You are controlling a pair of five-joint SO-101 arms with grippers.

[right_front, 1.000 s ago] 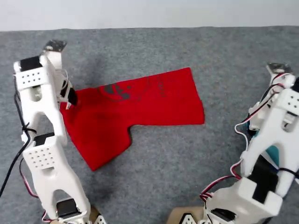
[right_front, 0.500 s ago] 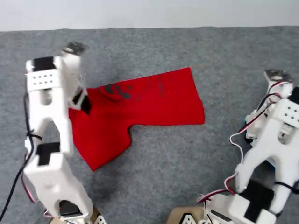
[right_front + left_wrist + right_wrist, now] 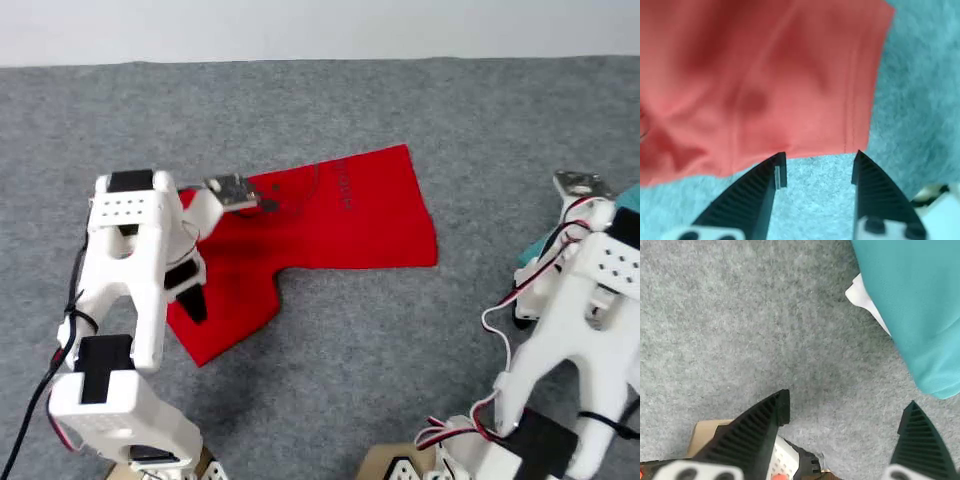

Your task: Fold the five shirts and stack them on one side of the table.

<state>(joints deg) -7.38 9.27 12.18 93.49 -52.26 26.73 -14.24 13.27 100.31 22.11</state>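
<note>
— At the left of the table, what stands around your arm?

— Grey felt table cover (image 3: pixel 400 340) all round. The white body of my left arm (image 3: pixel 130 260) crosses the left end of the red shirt (image 3: pixel 340 220) and hides part of its dark print. My left gripper (image 3: pixel 817 167) hangs over one edge of that shirt, jaws moderately parted, gripping nothing.

— How does the shirt lie?

— Flat, left of the table's centre. Its long axis runs across the table, the right end a little farther from the arm bases than the left. One sleeve juts toward the near edge at the left end; the straight end faces right.

— And further right?

— A tan board (image 3: pixel 385 462) at the near edge, between the arm bases. Then my right gripper (image 3: pixel 847 410), jaws spread wide and empty above bare felt. A teal shirt (image 3: pixel 910 305) lies just beside it, with a white cloth edge (image 3: pixel 862 297) peeking from under it.
</note>
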